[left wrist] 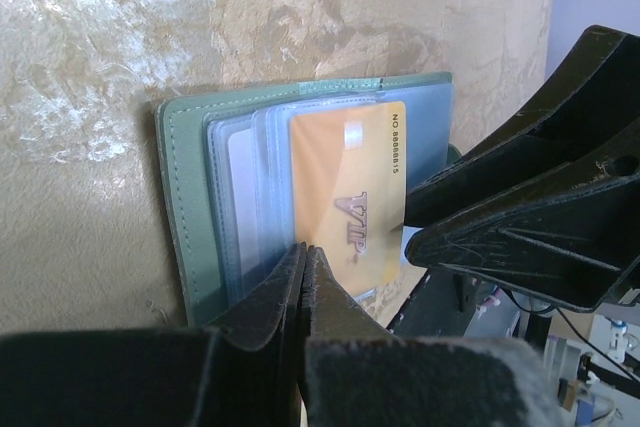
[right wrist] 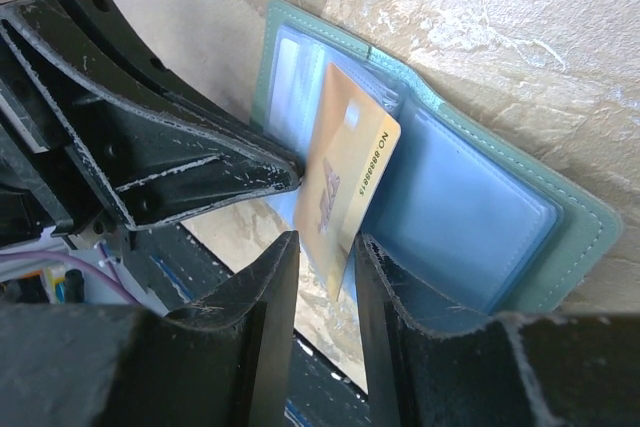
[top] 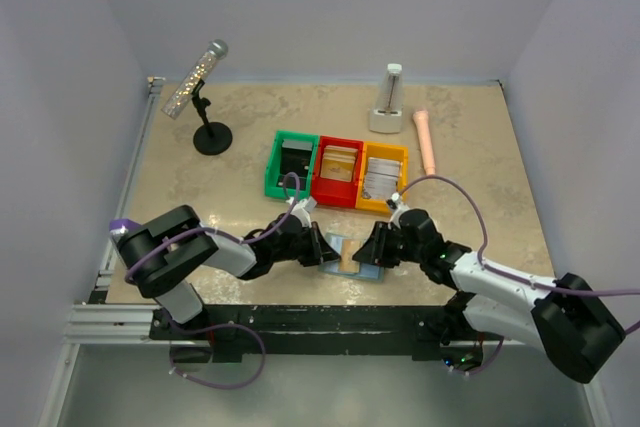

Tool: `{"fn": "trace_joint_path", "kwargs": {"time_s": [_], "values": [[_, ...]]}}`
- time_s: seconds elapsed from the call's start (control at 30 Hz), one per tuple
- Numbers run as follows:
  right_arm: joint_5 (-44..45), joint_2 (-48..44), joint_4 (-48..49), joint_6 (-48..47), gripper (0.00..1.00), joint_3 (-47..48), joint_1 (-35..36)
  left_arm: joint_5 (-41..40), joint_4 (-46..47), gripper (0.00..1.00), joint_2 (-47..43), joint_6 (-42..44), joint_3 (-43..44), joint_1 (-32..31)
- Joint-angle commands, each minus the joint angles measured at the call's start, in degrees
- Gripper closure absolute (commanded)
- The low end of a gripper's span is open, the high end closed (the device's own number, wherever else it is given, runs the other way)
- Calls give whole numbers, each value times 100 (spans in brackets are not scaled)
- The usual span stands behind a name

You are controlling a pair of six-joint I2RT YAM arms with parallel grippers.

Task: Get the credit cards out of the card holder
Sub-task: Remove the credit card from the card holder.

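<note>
The card holder (top: pixel 365 269) lies open near the table's front edge, grey-green outside (left wrist: pixel 185 197), pale blue pockets inside (right wrist: pixel 480 217). An orange credit card (right wrist: pixel 345 147) sticks half out of a pocket, tilted up. Other pale cards (left wrist: pixel 240 187) sit in the left pockets. My left gripper (left wrist: pixel 305 247) is shut, its tips pressed on the holder's left panel beside the orange card (left wrist: pixel 350 197). My right gripper (right wrist: pixel 325 242) is open, one jaw on each side of the card's free corner, with a gap on either side. Both grippers (top: pixel 322 247) (top: pixel 372 247) meet over the holder.
Green (top: pixel 291 162), red (top: pixel 338 169) and yellow (top: pixel 384 175) bins stand in a row just behind the holder, with cards in them. A microphone on a stand (top: pixel 200 97), a white device (top: pixel 388 102) and a pink stick (top: pixel 426 139) are farther back.
</note>
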Motion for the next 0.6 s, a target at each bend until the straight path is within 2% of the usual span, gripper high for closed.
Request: {"fn": "trace_joint_path", "kwargs": {"time_s": [0.0, 0.5, 0.57], "values": [[-111, -226, 444, 34, 67, -39, -5, -288, -1086, 100, 374, 216, -114, -18], [-137, -490, 629, 96, 76, -180, -58, -218, -1059, 100, 497, 216, -70, -44], [-129, -499, 603, 78, 79, -171, -58, -218, -1059, 100, 497, 216, -70, -44]]}}
